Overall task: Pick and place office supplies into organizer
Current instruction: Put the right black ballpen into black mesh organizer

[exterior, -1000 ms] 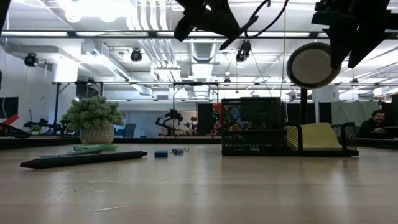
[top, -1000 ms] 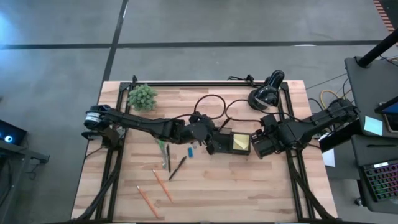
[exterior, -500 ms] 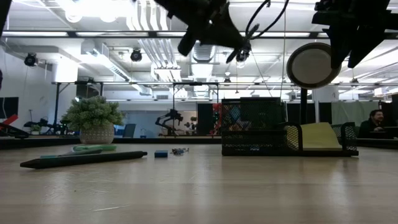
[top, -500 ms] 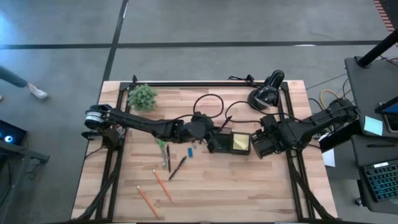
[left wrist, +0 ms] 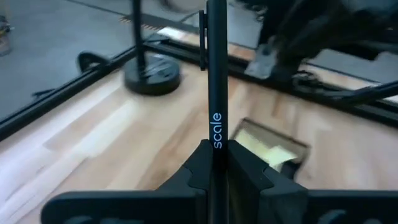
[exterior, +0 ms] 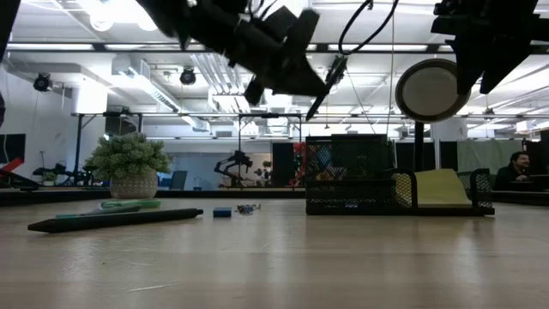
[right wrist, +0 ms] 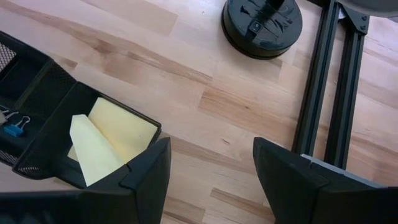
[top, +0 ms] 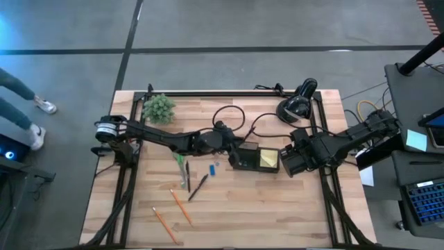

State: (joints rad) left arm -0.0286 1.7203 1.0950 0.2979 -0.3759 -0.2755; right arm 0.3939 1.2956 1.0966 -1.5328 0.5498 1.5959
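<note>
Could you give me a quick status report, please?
Left claw shut on pen, above organizer. Right claw open beside it. Nothing blocking.

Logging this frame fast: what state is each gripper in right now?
Left gripper: shut on a dark pen, held above the organizer.
Right gripper: open, holding nothing, beside the organizer.

- Left arm reaches high above the worktop toward centre; left hand (left wrist: 217, 163) clamped on a dark pen (left wrist: 216, 74).
- Right hand (right wrist: 211, 168) hovers with fingers half open, holding nothing.
</note>
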